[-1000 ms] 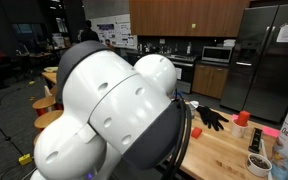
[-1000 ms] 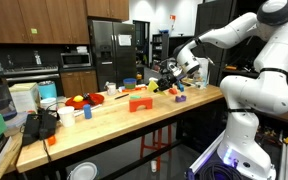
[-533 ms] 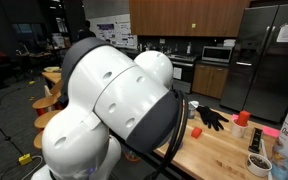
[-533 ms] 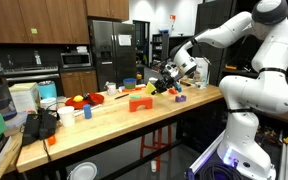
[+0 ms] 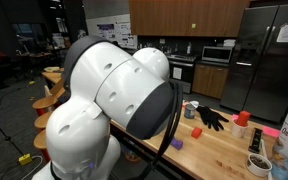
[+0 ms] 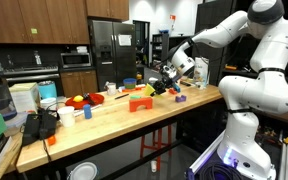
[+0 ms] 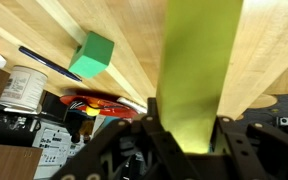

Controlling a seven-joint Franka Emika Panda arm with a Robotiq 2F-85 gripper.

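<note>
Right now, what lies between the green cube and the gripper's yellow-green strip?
Wrist view: only bare wooden tabletop between green cube and yellow-green strip.

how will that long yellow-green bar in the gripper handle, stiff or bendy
Probably stiff: the yellow-green bar runs straight out from the gripper with no visible sag. Its flat faces suggest it would slide, not roll, on the wooden table. Held at one end, it may pivot a little in the jaws.
</note>
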